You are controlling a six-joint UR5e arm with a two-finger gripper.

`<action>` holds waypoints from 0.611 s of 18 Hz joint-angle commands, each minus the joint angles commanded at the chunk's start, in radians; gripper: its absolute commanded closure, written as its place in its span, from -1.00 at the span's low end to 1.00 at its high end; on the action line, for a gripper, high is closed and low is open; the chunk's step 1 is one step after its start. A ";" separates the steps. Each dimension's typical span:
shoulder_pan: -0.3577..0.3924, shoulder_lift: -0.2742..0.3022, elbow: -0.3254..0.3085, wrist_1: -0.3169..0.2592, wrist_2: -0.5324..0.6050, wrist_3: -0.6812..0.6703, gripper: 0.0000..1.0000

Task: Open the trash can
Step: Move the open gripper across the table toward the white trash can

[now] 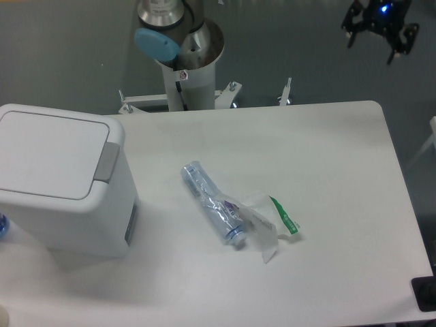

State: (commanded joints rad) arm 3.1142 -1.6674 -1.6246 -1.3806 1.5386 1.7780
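Sitting at the near left corner of the white table (pixel 327 170): the trash can (pixel 61 180), white and boxy, lid flat and closed, rounded corners flush with the body, grey strip (pixel 104 162) along the lid's right edge, dark slot low on the right wall. Overhanging or meeting the table's left edge there; cannot tell which. Something small and blue (pixel 2 225) peeking out at the picture's left edge beside the bin, too cut off to name. Just right of the bin, bare tabletop, then near the table's middle a crushed clear plastic bottle (pixel 212 204) lying on its side, slanted, cap end toward the near edge, touching a crumpled clear wrapper (pixel 262 225) with a green strip. Right of these, open white surface out to the rounded far right corner and right edge; a dark object (pixel 425 294) clipped by the picture's lower right corner. Beyond the far edge, the arm's pale base column (pixel 191 82) with a blue cap, bolted on brackets. Farthest, top right over grey floor, well apart from the bin: the gripper (pixel 380 26), black, blurred, blue light on it; fingers spread wide open.
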 joint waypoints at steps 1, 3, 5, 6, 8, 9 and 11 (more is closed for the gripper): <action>-0.017 0.000 0.003 0.000 -0.002 -0.009 -1.00; -0.043 0.008 0.002 -0.002 0.000 -0.015 -1.00; -0.057 0.014 -0.001 -0.021 -0.003 -0.015 -1.00; -0.075 0.018 -0.015 -0.020 0.000 -0.015 -1.00; -0.089 0.037 -0.061 -0.022 0.000 -0.015 -1.00; -0.088 0.055 -0.093 -0.012 -0.002 -0.018 -1.00; -0.089 0.090 -0.103 -0.014 -0.003 -0.061 -1.00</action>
State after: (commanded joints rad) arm 3.0250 -1.5771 -1.7272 -1.3944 1.5355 1.7169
